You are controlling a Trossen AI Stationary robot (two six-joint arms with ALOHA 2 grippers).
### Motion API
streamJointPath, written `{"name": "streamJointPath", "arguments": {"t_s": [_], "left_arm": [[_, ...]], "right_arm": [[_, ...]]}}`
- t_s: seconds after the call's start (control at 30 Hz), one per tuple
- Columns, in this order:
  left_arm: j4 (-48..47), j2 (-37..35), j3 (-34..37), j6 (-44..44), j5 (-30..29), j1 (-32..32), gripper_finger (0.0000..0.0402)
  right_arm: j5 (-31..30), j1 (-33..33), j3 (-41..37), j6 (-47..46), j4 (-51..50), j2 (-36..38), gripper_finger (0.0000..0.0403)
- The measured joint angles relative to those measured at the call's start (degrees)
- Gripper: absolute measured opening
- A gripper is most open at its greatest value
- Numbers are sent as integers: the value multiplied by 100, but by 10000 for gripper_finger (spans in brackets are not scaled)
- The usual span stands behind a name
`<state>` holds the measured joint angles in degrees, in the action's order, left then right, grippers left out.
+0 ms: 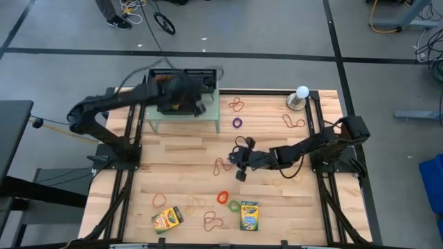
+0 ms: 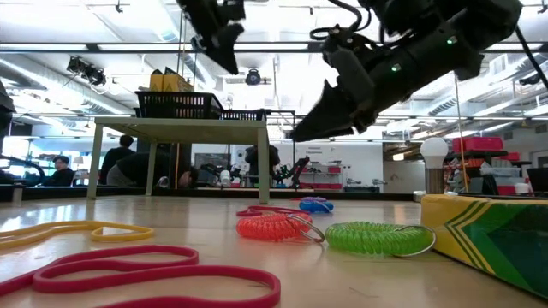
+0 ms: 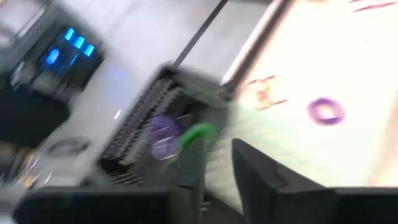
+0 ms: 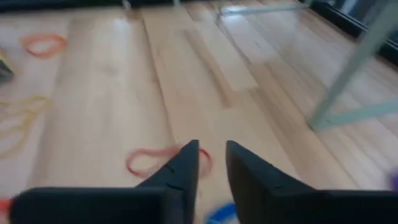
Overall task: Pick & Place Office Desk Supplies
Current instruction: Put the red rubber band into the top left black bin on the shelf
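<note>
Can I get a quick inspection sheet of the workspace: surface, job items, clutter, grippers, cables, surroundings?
Surface: wooden table, pale planks.
Job's things: rubber bands scattered over the table; two crayon boxes near the front edge; black mesh trays on the green shelf.
Clutter: white ball on a stand at the far right corner.
Grippers: left gripper above the shelf by the trays; right gripper mid-table, fingers a little apart over a red band, nothing held.
Cables: black cable on the floor behind the table.
Surroundings: people seated beyond the table, in the low view.
</note>
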<state>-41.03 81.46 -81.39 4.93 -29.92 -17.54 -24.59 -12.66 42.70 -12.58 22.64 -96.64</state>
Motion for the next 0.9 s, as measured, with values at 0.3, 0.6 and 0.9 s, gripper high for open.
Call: {"name": "streamJointPath", "arguments": {"t_s": [0.3,0.6,0.9], "left_arm": [[2988,-512,2710,-317,614,1603,6],[6939,-404,4845,-893,1087,2840,8],[8357,355,5416,-1362,1098,3184,9]], "right_arm": [[-206,28,-748,-3,13,511,9],[-650,-136,-1151,-83,-21,1204,14],[-691,-330,-1028,-1460,-1725,1412,21]]}}
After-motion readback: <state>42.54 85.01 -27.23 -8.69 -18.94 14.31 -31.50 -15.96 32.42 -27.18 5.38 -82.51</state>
